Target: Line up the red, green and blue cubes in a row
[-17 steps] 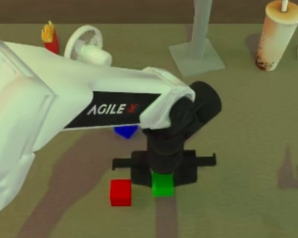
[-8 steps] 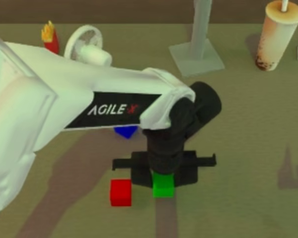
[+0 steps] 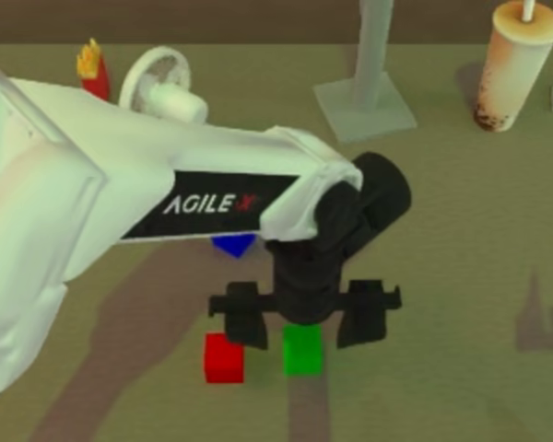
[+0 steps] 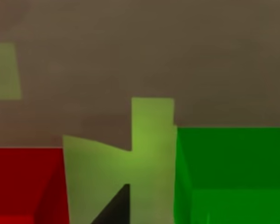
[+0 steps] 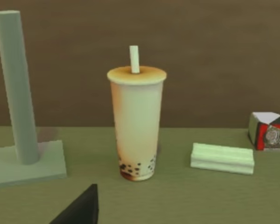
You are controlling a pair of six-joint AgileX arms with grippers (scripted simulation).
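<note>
The green cube [image 3: 302, 350] rests on the table just right of the red cube [image 3: 224, 357], a narrow gap between them. My left gripper [image 3: 302, 318] hovers directly over the green cube, open, its dark fingers [image 3: 241, 315] spread wide to either side and clear of it. The blue cube [image 3: 232, 244] lies farther back, mostly hidden under the left arm. The left wrist view shows the red cube [image 4: 23, 186] and green cube [image 4: 233, 172] side by side up close. My right arm is outside the top view, parked.
Along the back stand a red fries carton [image 3: 92, 72], a white round object [image 3: 161, 85], a pole on a square base [image 3: 367, 101] and a bubble tea cup [image 3: 516, 64]. A white bar [image 5: 222, 158] and a small box [image 5: 269, 130] lie beyond the cup.
The left gripper's fingers have spread apart and let go of the green cube, which stays in place beside the red cube.
</note>
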